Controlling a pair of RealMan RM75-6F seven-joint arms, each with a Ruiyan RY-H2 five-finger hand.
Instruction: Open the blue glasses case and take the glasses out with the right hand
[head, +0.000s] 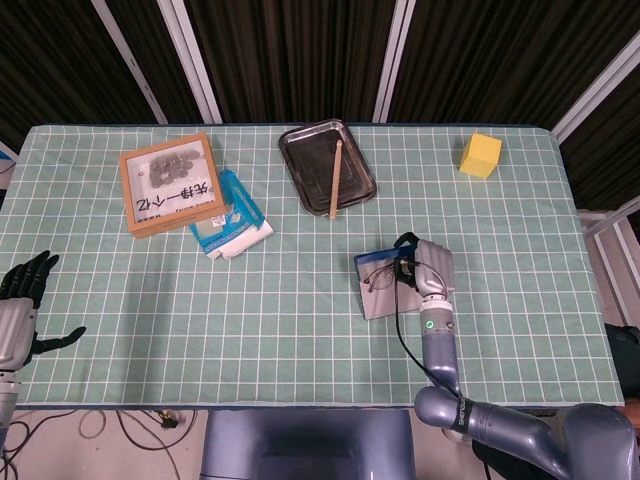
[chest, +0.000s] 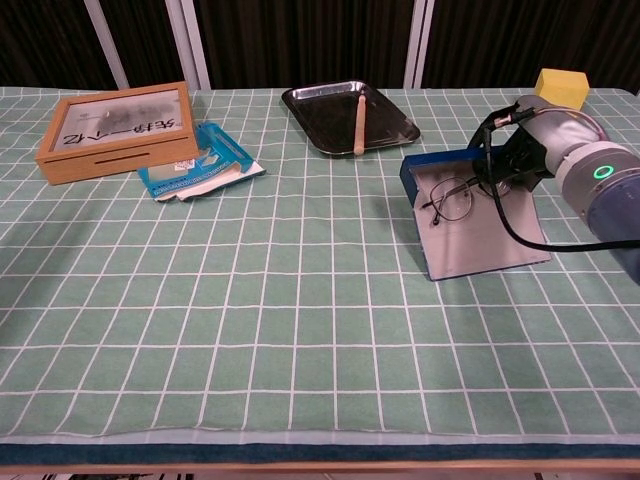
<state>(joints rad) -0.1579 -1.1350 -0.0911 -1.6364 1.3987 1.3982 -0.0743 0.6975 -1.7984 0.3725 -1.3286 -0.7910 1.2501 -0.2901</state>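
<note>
- Over the open case (chest: 478, 220), right of tabletop centre, the right robot hand (chest: 520, 150) grasps the glasses (chest: 452, 197).
- Step: extraction.
- Next: lift glasses clear, keeping the grasp firm.

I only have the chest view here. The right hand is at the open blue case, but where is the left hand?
Observer: The left hand is at the table's near-left edge in the head view, holding nothing.
Operator: Fingers apart?
Observer: Yes, spread.
Operator: Is the case's lid fully flat?
Observer: From above, the blue glasses case lies open, with the glasses over its far end at the right hand.
</note>
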